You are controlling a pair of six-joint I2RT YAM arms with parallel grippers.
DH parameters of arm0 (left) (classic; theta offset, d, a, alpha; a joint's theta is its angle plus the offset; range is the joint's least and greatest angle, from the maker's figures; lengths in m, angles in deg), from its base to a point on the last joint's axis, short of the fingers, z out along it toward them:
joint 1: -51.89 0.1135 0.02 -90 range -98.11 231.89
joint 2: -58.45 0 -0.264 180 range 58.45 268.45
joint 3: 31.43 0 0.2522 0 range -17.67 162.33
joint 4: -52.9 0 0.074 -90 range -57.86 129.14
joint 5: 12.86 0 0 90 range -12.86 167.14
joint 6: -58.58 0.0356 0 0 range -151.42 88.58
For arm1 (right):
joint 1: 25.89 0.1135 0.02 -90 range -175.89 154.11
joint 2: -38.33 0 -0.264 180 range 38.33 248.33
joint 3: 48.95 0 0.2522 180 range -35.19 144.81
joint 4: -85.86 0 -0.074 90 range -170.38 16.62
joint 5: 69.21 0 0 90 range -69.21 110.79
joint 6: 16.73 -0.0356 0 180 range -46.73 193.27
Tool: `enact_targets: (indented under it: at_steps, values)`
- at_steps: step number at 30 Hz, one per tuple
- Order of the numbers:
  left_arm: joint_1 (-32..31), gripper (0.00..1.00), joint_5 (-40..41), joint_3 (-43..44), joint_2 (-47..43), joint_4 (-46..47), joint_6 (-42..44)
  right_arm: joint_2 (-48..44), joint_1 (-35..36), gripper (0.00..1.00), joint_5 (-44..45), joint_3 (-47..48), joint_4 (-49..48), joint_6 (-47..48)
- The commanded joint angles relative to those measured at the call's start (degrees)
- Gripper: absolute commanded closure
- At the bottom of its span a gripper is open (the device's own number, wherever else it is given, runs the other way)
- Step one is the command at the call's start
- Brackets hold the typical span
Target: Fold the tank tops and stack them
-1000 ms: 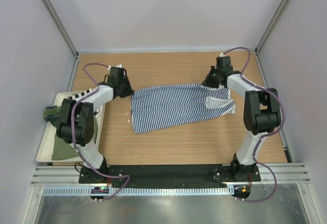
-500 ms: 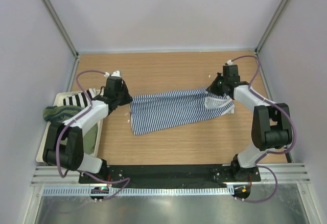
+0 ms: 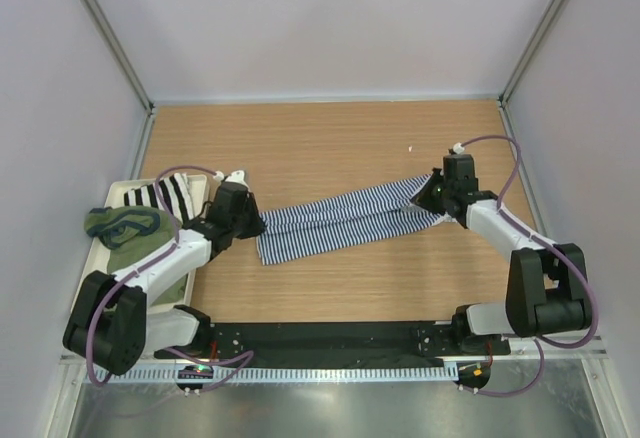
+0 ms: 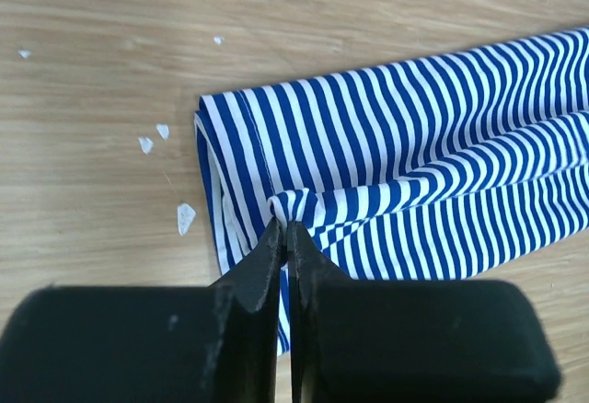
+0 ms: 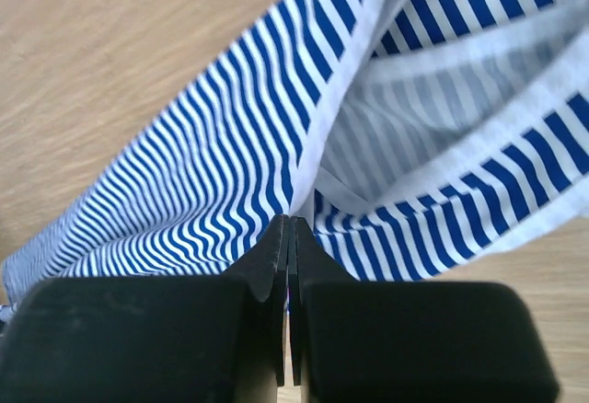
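- The striped tank top (image 3: 340, 220) lies mid-table, its long axis running left to right between the arms, with the right end slightly farther back.
- The left gripper (image 3: 252, 225) is pinched tight on a bunch of stripes at the left end, above the folded corner.
- The right gripper (image 3: 433, 194) is clamped on the white-trimmed edge at the strap end.
- The cloth lies inward of both jaws, so I'd say the fold needs a matched pull toward the near edge.
- The olive tank top (image 3: 125, 226) sits in the tray (image 3: 118, 190), far left.

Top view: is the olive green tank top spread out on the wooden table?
No, the olive green tank top lies bunched in the white tray at the left.
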State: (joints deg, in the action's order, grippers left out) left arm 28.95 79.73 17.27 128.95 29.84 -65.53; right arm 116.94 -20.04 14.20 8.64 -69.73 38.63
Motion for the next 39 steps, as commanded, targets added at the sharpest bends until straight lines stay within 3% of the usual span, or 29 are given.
enact_targets:
  at_steps: [1,3,7,9,10,13,20,21,25,30,31,35,39]
  values:
    - [-1.3,0.98,1.8,-1.0,-2.2,-0.9,-1.6,-2.0,0.0,0.99,2.1,-3.2,-2.3,-1.5]
    - [-1.8,0.94,1.6,-2.6,-2.7,-1.2,-3.2,-2.6,-0.1,0.98,2.6,-6.5,-4.0,-2.0]
    - [-2.7,0.74,2.0,-5.4,-3.7,-0.9,-6.4,-1.5,-0.1,0.9,4.0,-9.1,-5.0,-3.5]
    - [-3.8,0.65,3.6,-6.1,-5.5,-1.8,-7.9,-1.0,-0.1,0.73,4.8,-9.7,-4.9,-4.4]
    - [-3.9,0.58,4.3,-6.4,-6.5,-2.2,-8.4,-1.3,-0.1,0.7,5.2,-10.1,-5.1,-4.7]
    - [-3.9,0.49,7.2,-6.6,-9.3,-4.1,-9.9,-3.4,-0.1,0.56,6.3,-10.9,-5.2,-5.2]
    - [-3.8,0.51,8.7,-3.6,-10.0,-6.3,-12.0,-8.4,0.0,0.48,10.5,-10.4,-1.7,-4.1]
    - [-3.8,0.51,8.1,-3.5,-9.9,-4.9,-12.4,-9.1,0.0,0.43,10.5,-10.3,-1.6,-4.0]
    - [-3.8,0.48,3.4,-0.6,-5.6,-3.4,-12.0,-9.1,0.0,0.43,10.5,-10.2,-1.2,-4.1]
    - [-3.9,0.61,-1.7,4.0,2.2,-3.7,-9.8,-8.0,-0.1,0.44,10.0,-10.3,-2.0,-4.5]
    - [-3.9,0.74,-1.7,4.0,2.9,-4.1,-9.7,-7.9,-0.1,0.44,10.0,-10.3,-2.0,-4.5]
    - [-3.9,0.98,-2.2,0.4,2.6,-4.6,-9.5,-7.3,-0.1,0.45,11.2,-10.6,-1.0,-5.1]
    - [-3.9,1.0,-2.4,-4.3,0.1,-4.8,-10.1,-5.2,-0.4,0.47,14.6,-9.6,2.6,-7.4]
